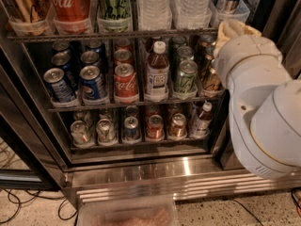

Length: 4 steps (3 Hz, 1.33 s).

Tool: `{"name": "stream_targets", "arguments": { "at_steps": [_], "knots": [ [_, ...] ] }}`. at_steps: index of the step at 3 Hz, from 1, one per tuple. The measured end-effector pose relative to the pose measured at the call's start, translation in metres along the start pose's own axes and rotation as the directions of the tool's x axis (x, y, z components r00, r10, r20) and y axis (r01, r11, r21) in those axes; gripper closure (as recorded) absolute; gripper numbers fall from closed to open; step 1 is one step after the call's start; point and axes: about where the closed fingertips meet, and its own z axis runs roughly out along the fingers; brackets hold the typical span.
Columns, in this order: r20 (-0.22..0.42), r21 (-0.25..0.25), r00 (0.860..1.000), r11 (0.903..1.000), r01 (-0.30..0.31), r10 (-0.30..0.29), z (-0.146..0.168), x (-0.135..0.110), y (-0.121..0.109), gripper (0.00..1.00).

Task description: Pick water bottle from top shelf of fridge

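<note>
The fridge (178,171) stands open in front of me, its shiny slatted base low in the camera view. On the top shelf (113,33) a clear ribbed water bottle (154,11) with a red band on its label stands in a plastic tray, its cap cut off by the picture's top edge. A second clear bottle (194,6) stands just to its right. My white arm (263,102) fills the right side and covers the right ends of the shelves. A beige cover (235,29) tops the arm near the top shelf. My gripper is wrapped in it.
Left of the water bottle, the top shelf holds a red cola can (70,4) and a green can (114,4). The middle rack holds cans and a brown-drink bottle (157,72). A clear plastic bin (127,213) lies on the floor, with cables (14,206) at left.
</note>
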Motion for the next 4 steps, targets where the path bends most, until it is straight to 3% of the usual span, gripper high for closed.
{"name": "stream_targets", "arguments": {
  "at_steps": [2, 4],
  "knots": [
    [0.022, -0.005, 1.000, 0.9998, -0.020, 0.020, 0.001, -0.004, 0.008, 1.00],
    [0.066, -0.042, 0.991, 0.9931, -0.110, 0.112, 0.010, -0.015, 0.033, 1.00]
  ]
}}
